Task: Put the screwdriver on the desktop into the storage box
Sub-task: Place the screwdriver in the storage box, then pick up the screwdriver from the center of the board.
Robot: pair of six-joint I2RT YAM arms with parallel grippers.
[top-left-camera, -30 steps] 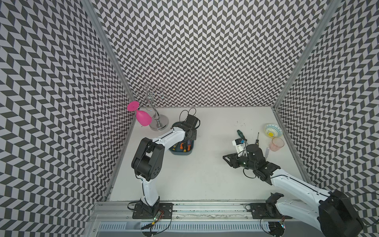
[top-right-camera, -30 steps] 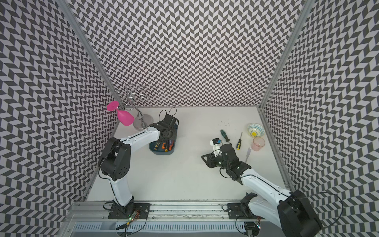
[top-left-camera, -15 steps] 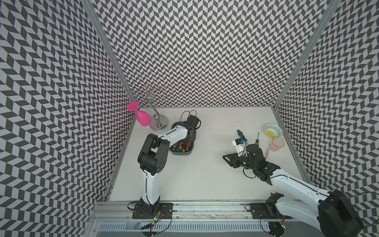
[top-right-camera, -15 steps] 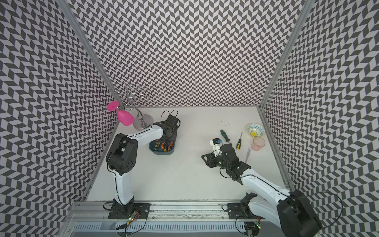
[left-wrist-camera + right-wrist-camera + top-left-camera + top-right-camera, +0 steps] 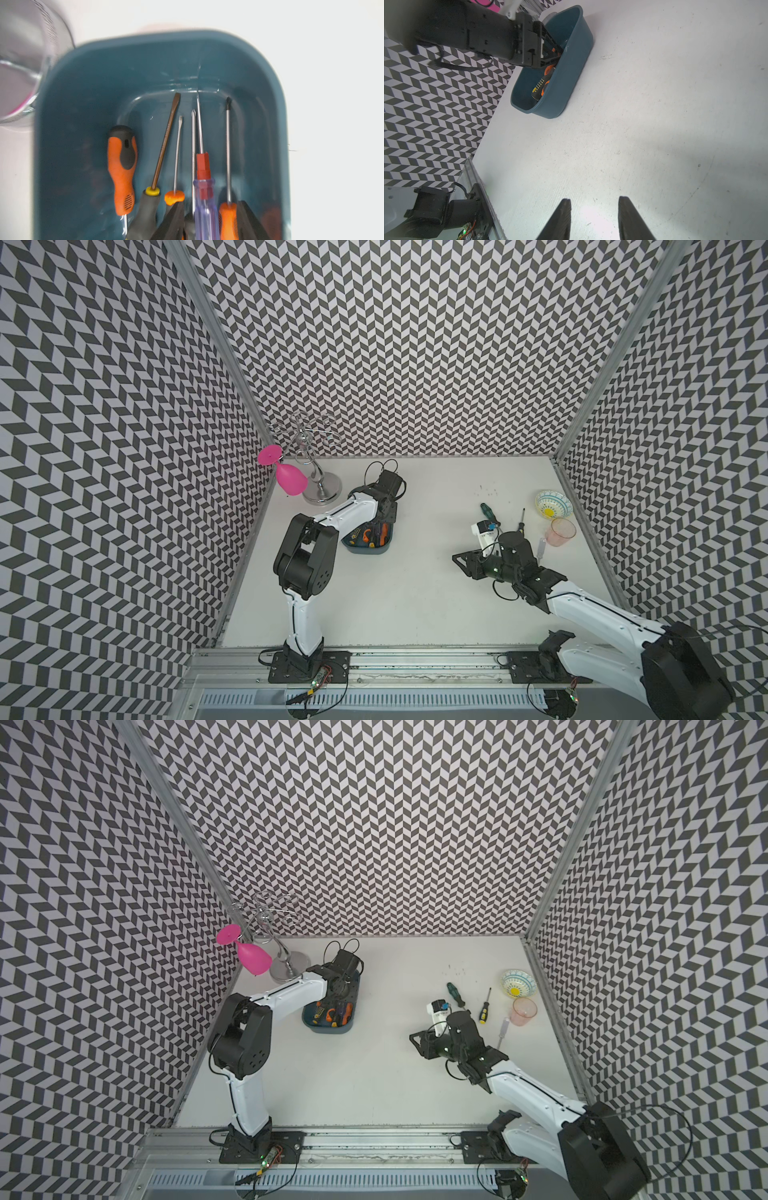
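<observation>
Here, the left gripper (image 5: 209, 204) sits in the storage box (image 5: 87, 87), jaws parted astride a clear-handled screwdriver (image 5: 204, 199); the right gripper (image 5: 594, 199) hangs jaws apart, empty, over the desktop (image 5: 654, 124), where a green-handled screwdriver (image 5: 486, 512) lies

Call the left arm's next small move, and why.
Probably lift the left gripper straight up out of the box. Its jaws stand wider than the clear-handled screwdriver lying between them, so it looks released, and a green screwdriver waits on the desktop.
</observation>
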